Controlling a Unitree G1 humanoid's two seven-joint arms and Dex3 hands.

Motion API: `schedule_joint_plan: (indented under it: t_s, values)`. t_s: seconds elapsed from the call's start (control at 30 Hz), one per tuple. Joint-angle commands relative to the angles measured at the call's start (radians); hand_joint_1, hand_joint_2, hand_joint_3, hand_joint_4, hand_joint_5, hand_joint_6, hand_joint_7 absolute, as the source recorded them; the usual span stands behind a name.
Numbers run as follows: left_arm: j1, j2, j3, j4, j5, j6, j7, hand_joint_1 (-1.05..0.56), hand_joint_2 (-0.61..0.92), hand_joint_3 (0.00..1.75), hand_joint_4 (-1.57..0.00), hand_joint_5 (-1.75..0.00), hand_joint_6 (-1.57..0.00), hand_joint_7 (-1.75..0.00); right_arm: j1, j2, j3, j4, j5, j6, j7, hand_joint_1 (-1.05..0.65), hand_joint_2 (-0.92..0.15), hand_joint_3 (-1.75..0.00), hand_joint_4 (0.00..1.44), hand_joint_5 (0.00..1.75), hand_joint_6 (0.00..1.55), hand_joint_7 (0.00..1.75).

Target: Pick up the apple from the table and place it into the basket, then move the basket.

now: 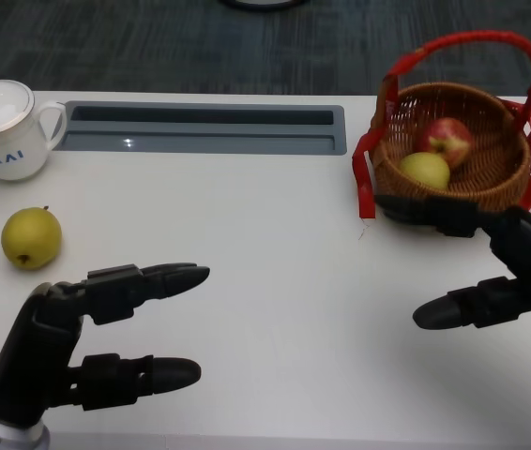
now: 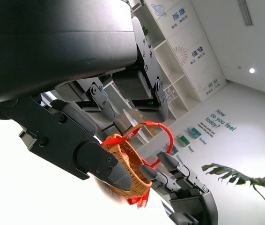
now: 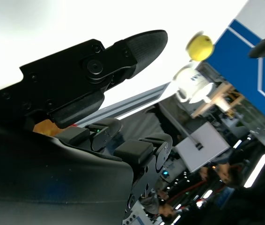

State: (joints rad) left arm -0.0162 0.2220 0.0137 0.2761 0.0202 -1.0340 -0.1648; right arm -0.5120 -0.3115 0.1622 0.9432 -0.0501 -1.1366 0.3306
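Left hand (image 1: 78,342): fingers apart, empty, well left of the basket (image 1: 453,155).
Apple (image 1: 446,141): red, already inside the basket, beside a yellow-green fruit (image 1: 424,170).
Right hand (image 1: 491,267): fingers spread, gripping nothing; upper fingers touch the basket's near wall.
Progress: placing seems done; moving the basket remains.

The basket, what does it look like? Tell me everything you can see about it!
The basket is round and woven from brown wicker, with a tall arched handle wrapped in red ribbon whose ends hang down its sides. It stands upright on the white table, at the far right. Inside lie a red apple and a yellow-green fruit, side by side. The right hand reaches to its near rim with one finger along it; the other fingers stay clear.
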Motion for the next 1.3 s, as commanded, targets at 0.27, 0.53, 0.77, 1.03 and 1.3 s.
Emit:
schedule_joint_plan:
  t_s: [0.27, 0.53, 0.77, 1.03, 1.3]
  values:
    - [-0.017, 0.037, 0.005, 0.022, -0.044, -0.005, -0.038, -0.44, 0.66, 0.0, -0.88, 0.0, -0.83, 0.0, 0.088, 0.094, 0.0, -0.138, 0.114, 0.0, 0.092, -0.52, -0.79, 0.0, 0.72, 0.02, 0.65, 0.02]
    - [-0.023, 0.053, 0.005, 0.023, -0.076, -0.003, -0.071, -0.44, 0.67, 0.0, -0.86, 0.0, -0.81, 0.0, 0.103, 0.164, 0.0, -0.167, 0.171, -0.002, 0.154, -0.54, -0.8, -0.01, 0.75, 0.01, 0.67, 0.01]
    - [-0.023, 0.055, 0.001, 0.021, -0.1, -0.005, -0.094, -0.42, 0.67, 0.0, -0.87, 0.0, -0.81, 0.0, 0.138, 0.212, -0.002, -0.212, 0.206, 0.027, 0.175, -0.47, -0.79, 0.0, 0.78, 0.01, 0.72, 0.02]
    - [-0.014, 0.049, 0.002, 0.001, -0.105, 0.003, -0.105, -0.42, 0.66, 0.0, -0.88, -0.01, -0.82, 0.0, 0.154, 0.238, -0.008, -0.226, 0.204, 0.031, 0.177, -0.41, -0.78, 0.0, 0.8, 0.01, 0.75, 0.01]
    - [-0.009, 0.053, 0.0, -0.019, -0.12, 0.021, -0.117, -0.41, 0.66, 0.0, -0.87, 0.0, -0.81, 0.0, 0.148, 0.251, -0.024, -0.203, 0.202, 0.015, 0.172, -0.38, -0.77, 0.0, 0.83, 0.01, 0.77, 0.01]
